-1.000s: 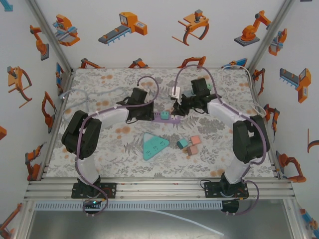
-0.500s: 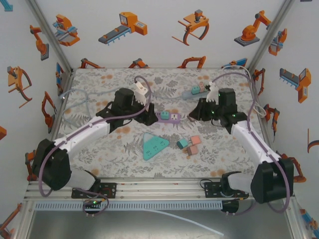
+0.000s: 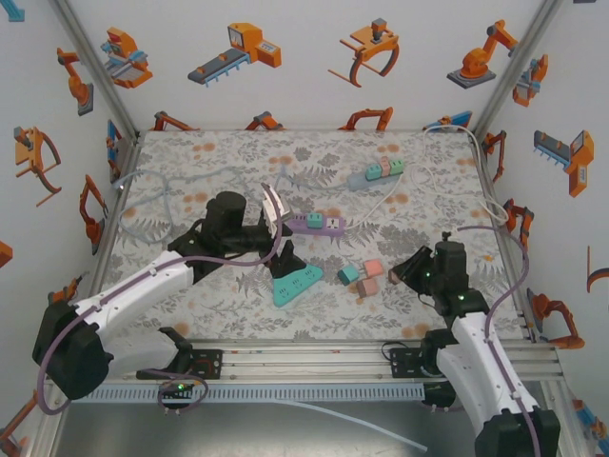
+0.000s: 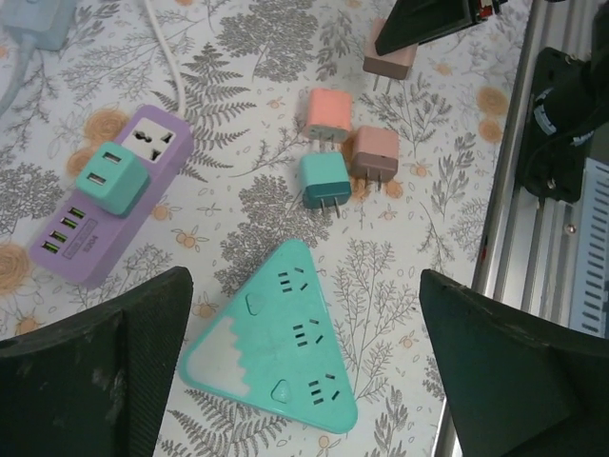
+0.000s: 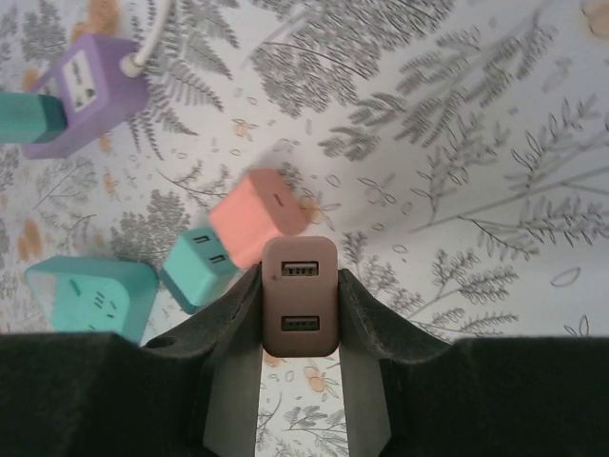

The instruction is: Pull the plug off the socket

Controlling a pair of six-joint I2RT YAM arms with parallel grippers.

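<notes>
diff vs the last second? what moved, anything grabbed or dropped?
Both arms drew back from the purple power strip toward their bases. The left gripper, open, now hangs over the teal triangular strip. The right gripper swung to the near right and is shut on a brown adapter; where it picked that up isn't visible. Unchanged: the strip's place, the teal plug in it, the three loose adapters.

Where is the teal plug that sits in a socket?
In the top view, the teal plug sits mid-table on the purple power strip, just beyond the triangular teal strip.
</notes>
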